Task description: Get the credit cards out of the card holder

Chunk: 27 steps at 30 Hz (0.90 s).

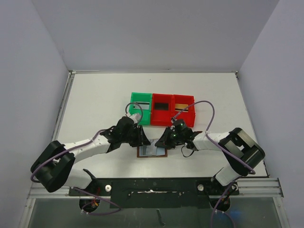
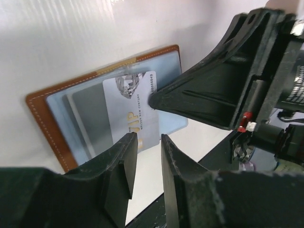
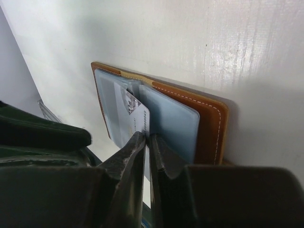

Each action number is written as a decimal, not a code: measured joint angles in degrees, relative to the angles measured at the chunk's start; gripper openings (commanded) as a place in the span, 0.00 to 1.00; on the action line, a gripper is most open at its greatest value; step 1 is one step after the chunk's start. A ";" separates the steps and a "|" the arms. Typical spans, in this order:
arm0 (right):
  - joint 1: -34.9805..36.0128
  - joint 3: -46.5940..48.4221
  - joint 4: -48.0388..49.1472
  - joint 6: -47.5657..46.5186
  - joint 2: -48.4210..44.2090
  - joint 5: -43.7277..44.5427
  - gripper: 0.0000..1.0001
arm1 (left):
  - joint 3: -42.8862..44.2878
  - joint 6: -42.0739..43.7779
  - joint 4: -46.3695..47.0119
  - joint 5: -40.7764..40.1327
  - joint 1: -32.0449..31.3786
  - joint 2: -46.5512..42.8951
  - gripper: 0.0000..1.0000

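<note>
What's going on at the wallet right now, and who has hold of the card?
The brown card holder lies open on the table. The right gripper is pinched on the edge of a silver card that sticks partly out of a blue-grey pocket. The left gripper sits right by the same card with its jaws apart, gripping nothing. The card is not yet out.

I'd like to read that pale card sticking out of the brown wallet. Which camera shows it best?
Left wrist: the card faces it, print showing. Right wrist sees it slantwise, pinched in the right jaws. Top view: just a tiny pale patch.
</note>
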 measured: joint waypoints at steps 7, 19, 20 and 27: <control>-0.04 -0.59 0.26 0.00 -0.20 -0.13 0.18 | 0.39 -1.20 -1.53 -1.40 -0.87 6.19 0.14; 0.09 -1.31 4.48 0.39 -0.17 -1.03 0.42 | -0.94 -2.91 -1.25 -3.89 -0.87 5.88 0.12; 0.17 -1.31 4.63 0.39 -0.15 -1.03 0.42 | -1.01 -2.93 -1.07 -3.87 -0.87 5.90 0.12; 2.27 -1.29 7.76 0.63 1.77 -0.87 0.37 | -1.27 -3.08 -0.44 -3.82 -0.87 5.90 0.11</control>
